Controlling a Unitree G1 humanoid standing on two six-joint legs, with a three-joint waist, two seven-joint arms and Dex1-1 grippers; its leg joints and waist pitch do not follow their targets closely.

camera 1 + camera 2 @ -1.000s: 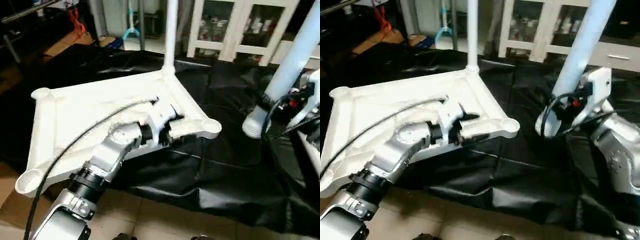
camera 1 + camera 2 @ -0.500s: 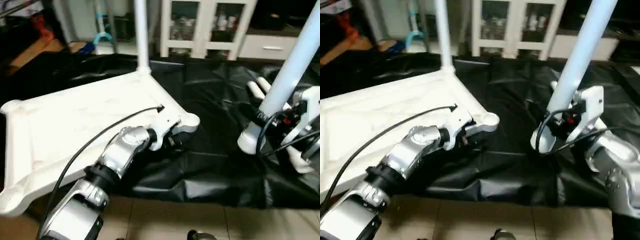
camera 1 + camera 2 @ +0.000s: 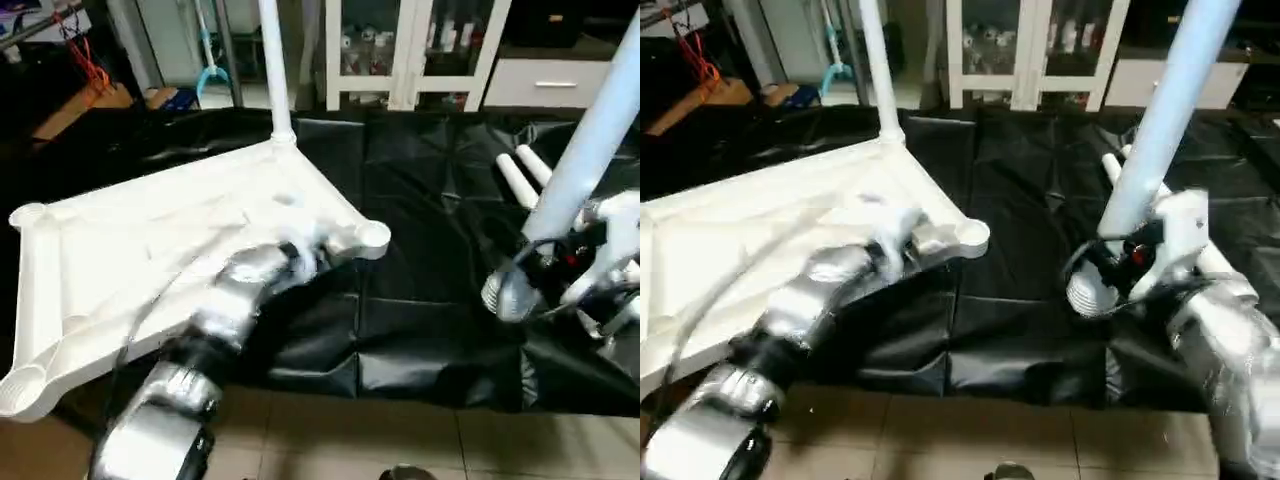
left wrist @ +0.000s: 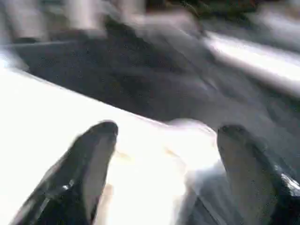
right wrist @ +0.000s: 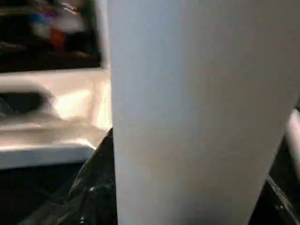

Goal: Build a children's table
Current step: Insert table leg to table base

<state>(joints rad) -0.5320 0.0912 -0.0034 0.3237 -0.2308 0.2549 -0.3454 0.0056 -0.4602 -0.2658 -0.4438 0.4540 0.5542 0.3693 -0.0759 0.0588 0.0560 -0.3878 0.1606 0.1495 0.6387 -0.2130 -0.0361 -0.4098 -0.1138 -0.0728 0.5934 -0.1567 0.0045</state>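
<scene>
The white table top (image 3: pixel 150 240) lies underside up on a black sheet, with one white leg (image 3: pixel 270 60) standing screwed into its far corner. My left gripper (image 3: pixel 310 255) hovers at the top's near right corner socket (image 3: pixel 372 236). In the left wrist view its two black fingers (image 4: pixel 93 154) stand wide apart over the white top (image 4: pixel 42 108), so it is open. My right gripper (image 3: pixel 560 262) is shut on a second white leg (image 3: pixel 590 140), held slanted above the sheet, to the right of that socket. This leg (image 5: pixel 197 108) looms large in the right wrist view.
The black sheet (image 3: pixel 430 300) covers a table under the work. Two spare white legs (image 3: pixel 515 178) lie on it at the back right. A white glass-door cabinet (image 3: pixel 400 50) stands behind. Tiled floor (image 3: pixel 400 440) runs along the near edge.
The head camera has shifted. My left arm is moving beside the near corner socket. The right gripper keeps the slanted leg at about the same place.
</scene>
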